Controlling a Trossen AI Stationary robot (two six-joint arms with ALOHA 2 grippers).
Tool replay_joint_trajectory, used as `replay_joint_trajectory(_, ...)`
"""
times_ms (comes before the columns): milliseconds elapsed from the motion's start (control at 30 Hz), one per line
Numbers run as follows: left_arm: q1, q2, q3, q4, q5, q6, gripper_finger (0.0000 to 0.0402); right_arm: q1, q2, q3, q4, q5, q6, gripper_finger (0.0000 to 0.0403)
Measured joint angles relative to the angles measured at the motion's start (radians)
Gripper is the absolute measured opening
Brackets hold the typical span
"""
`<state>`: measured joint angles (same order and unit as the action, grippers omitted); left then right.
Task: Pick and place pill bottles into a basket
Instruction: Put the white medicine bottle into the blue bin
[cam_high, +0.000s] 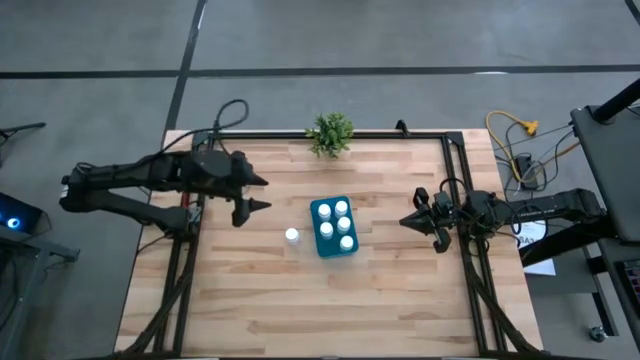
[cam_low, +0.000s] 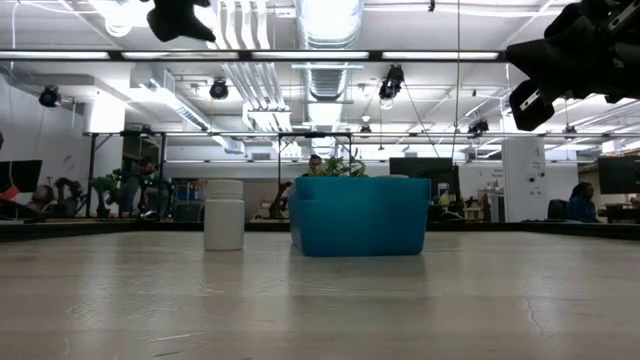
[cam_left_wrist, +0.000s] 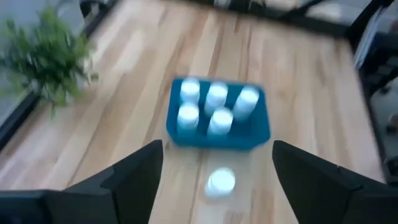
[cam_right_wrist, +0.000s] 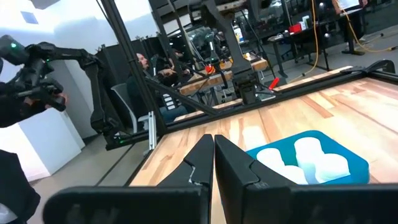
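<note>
The teal-blue basket (cam_high: 332, 227) stands on its base in the middle of the wooden table, with several white pill bottles (cam_left_wrist: 205, 106) upright inside it. One more pill bottle (cam_high: 292, 236) stands upright on the table just left of the basket, also seen as the pill bottle (cam_left_wrist: 221, 182) in the left wrist view. My left gripper (cam_high: 266, 193) hovers open above the table, left of and farther back than that bottle, tipped down toward it with nothing between its fingers (cam_left_wrist: 134, 180). My right gripper (cam_high: 405, 220) waits shut to the right of the basket, pointing level.
A small green potted plant (cam_high: 330, 132) stands at the table's far edge, behind the basket. Black frame rails (cam_high: 455, 180) run along the table's sides and back. Bare wood (cam_high: 330, 310) lies in front of the basket. People sit in the room beyond the table (cam_right_wrist: 146, 65).
</note>
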<state>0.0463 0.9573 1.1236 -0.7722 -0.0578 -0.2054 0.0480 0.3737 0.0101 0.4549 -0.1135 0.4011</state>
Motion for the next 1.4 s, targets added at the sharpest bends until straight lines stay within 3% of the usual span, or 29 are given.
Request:
replay_joint_trajectory(200, 0.0, 0.083, 0.03, -0.041, 0.0, 0.001, 0.0303, 0.0, 0.0, 0.0, 0.0, 0.0, 0.0, 0.0009)
replay_joint_trajectory(600, 0.0, 0.228, 0.077, -0.156, 0.003, 0.028, 0.0304, 0.0, 0.0, 0.0, -0.001, 0.0, 0.019, 0.0009)
replay_joint_trajectory(1400, -0.001, 0.426, 0.086, -0.153, 0.028, 0.037, 0.0304, 0.0, 0.0, 0.0, -0.003, 0.0, 0.049, 0.0008)
